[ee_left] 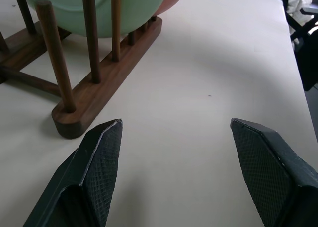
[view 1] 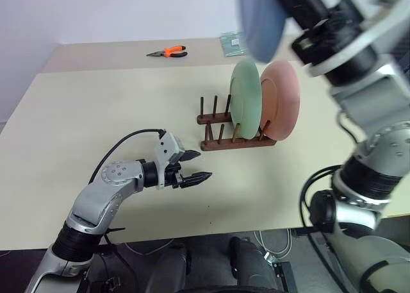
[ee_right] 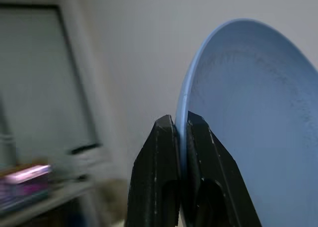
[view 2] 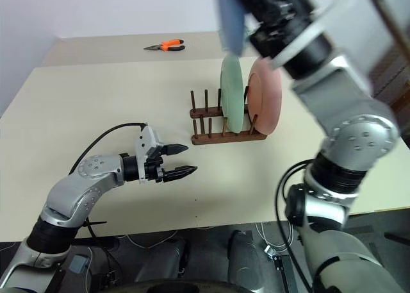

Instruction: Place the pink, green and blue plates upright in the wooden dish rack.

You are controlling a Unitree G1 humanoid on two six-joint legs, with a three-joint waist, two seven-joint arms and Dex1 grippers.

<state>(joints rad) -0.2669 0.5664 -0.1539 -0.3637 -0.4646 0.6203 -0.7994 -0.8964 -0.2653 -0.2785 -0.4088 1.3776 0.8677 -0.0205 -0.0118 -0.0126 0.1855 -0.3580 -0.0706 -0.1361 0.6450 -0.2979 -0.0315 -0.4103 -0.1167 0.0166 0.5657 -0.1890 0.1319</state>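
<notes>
the last plate was in hand. the right gripper (ee_right: 181, 132) had its two black fingers pinched on the rim of the blue plate (ee_right: 248, 137), held high in the air above and behind the wooden dish rack (view 1: 234, 134). the rack stood on the cream table (view 1: 96, 113) with the green plate (view 1: 246, 100) and the pink plate (view 1: 282, 97) already upright between its pegs at the right-hand end, green just left of pink, close together. the slots to the left of the green plate stood empty. the next move, as i judged it, called for bringing the blue plate down edge-first into one of those free slots without knocking the green one. the left gripper (view 1: 192, 171) hovered low over the table, near the rack's left end, fingers spread and empty.
</notes>
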